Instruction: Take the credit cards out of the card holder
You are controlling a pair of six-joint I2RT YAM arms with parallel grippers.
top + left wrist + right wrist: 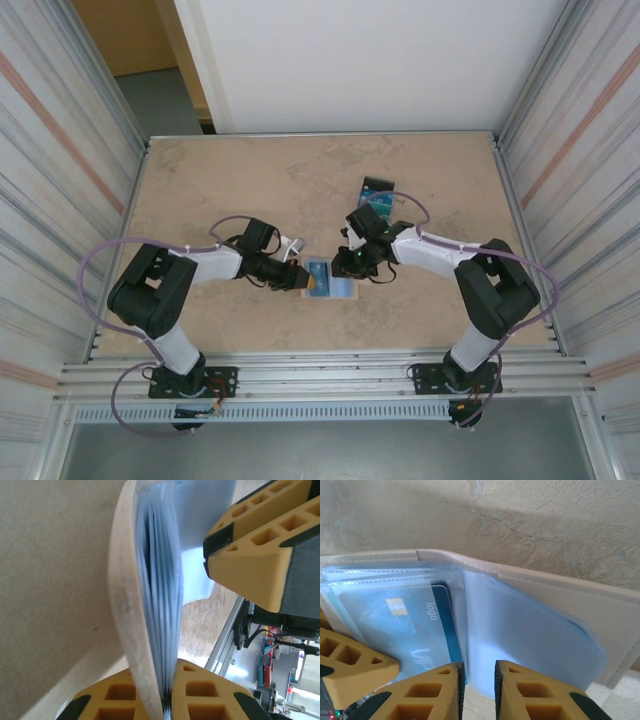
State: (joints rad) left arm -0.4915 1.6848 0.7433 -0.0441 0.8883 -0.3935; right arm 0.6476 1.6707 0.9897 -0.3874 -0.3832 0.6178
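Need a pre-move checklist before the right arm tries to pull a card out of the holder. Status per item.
1. Left gripper clamped on the card holder: ok, its jaws pinch the cover and sleeves.
2. Card holder spread open: ok, the light blue inside faces up.
3. Credit card to pull: ok, one with a chip sits in the left sleeve.
4. Right gripper has hold of that card: not yet; its jaws stand narrow at the sleeve edge near the fold.
5. Clearance between the two grippers: cannot tell; they sit close together.
6. Bare table for set-down: ok.
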